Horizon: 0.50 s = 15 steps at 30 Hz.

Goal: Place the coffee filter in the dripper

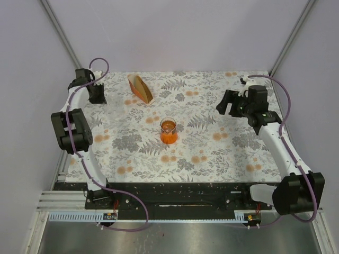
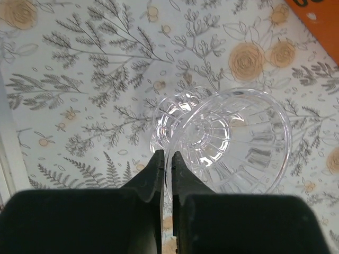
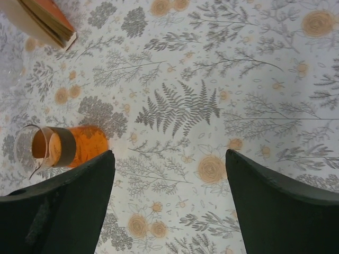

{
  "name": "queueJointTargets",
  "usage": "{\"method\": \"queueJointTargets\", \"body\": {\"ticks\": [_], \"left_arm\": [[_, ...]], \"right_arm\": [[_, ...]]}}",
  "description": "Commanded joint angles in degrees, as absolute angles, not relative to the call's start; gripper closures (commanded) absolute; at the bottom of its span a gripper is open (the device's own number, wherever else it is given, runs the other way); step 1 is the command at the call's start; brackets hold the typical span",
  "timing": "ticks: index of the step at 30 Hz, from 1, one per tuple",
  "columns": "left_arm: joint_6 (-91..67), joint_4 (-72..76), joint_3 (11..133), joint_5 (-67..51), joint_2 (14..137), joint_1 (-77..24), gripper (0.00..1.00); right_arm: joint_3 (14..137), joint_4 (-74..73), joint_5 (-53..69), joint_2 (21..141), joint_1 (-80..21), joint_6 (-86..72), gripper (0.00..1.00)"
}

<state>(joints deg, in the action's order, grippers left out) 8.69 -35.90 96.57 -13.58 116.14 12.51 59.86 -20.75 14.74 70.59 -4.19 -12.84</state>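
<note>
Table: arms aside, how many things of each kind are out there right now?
Glass cup with an orange base: 1
Clear ribbed glass funnel, seen only from the left wrist: 1
Bundle of paper filters in an orange holder: 1
Total: 3
I cannot make out a single loose filter.

We see a white left arm (image 1: 86, 163) and a white right arm (image 1: 279, 142), black joint housings (image 1: 71, 129), looping purple cables (image 1: 99, 59).
</note>
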Motion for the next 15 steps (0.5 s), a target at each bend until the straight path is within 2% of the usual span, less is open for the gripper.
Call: {"method": "queueJointTargets", "body": {"ticks": [1, 4, 7, 15], "left_arm": [[9.8, -39.0, 92.1, -18.9, 110.0, 13.0, 1.00], [9.3, -39.0, 89.6, -21.6, 107.1, 13.4, 1.00], [8.9, -39.0, 87.4, -23.7, 104.7, 13.5, 1.00], [8.5, -38.9, 82.4, -27.9, 97.5, 13.6, 1.00]], "right_arm": [[65.0, -22.5, 7.1, 72.8, -16.0, -13.6, 0.09], [68.1, -23.1, -1.0, 76.1, -23.4, -18.3, 0.16], [70.6, -21.8, -0.3, 80.2, -27.3, -22.5, 0.24], [77.8, -24.3, -1.1, 89.6, -35.2, -23.4, 0.27]]}}
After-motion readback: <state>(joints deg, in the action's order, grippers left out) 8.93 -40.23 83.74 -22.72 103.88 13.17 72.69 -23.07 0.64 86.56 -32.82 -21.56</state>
